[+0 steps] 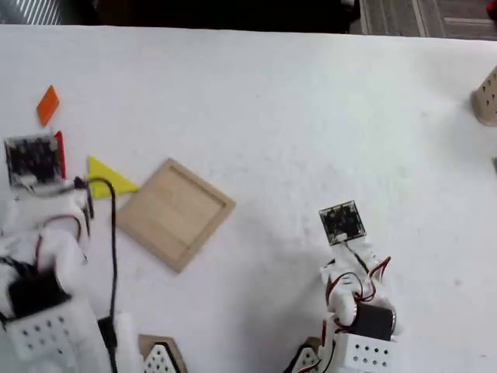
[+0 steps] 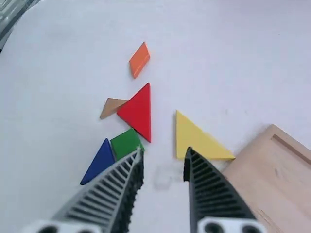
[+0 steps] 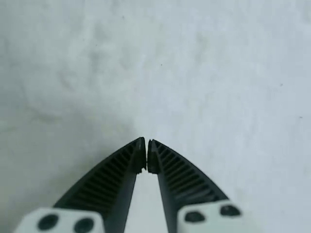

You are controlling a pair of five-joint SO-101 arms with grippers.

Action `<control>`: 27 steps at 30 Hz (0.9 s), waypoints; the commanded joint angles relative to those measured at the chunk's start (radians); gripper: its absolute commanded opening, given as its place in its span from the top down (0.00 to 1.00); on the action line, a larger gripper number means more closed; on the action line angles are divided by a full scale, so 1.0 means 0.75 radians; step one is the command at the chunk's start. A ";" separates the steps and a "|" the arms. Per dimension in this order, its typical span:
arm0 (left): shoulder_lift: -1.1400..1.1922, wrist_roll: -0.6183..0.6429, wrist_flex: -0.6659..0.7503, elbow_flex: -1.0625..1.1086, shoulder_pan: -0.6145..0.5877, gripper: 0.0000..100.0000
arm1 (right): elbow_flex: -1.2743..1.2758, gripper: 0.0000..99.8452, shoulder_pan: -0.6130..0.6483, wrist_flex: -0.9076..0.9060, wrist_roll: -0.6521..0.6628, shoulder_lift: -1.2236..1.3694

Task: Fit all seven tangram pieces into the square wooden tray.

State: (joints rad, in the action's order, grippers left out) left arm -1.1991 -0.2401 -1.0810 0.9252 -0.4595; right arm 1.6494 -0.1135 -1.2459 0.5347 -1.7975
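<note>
Plainly, the left gripper [image 2: 163, 158] stands open and empty over the white table [image 2: 233, 48], its tips between the green wooden square [image 2: 125, 142] and the yellow wooden triangle [image 2: 197, 138]. The right gripper [image 3: 146, 155] is closed on nothing. The square wooden tray [image 2: 272, 165] — bare, just beside the yellow piece — is cut off at the frame's edge. A tan triangle [image 2: 111, 107] (touching the red triangle [image 2: 137, 110]), a blue triangle [image 2: 99, 161] and an orange parallelogram [image 2: 139, 59] lie farther out.
</note>
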 commanded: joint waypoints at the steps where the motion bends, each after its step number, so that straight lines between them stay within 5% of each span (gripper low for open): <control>1: 0.476 -0.065 0.004 -0.426 -0.095 0.85 | -0.008 0.98 -0.017 -0.007 0.020 -0.011; 27: 2.100 -0.239 0.272 -1.733 -0.179 0.84 | -0.008 0.98 -0.017 -0.007 0.023 -0.011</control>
State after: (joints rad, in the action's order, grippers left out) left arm 0.2555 -0.4074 -0.8999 -0.1534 -0.5823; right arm 1.6494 -0.1135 -1.2459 0.5378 -1.7975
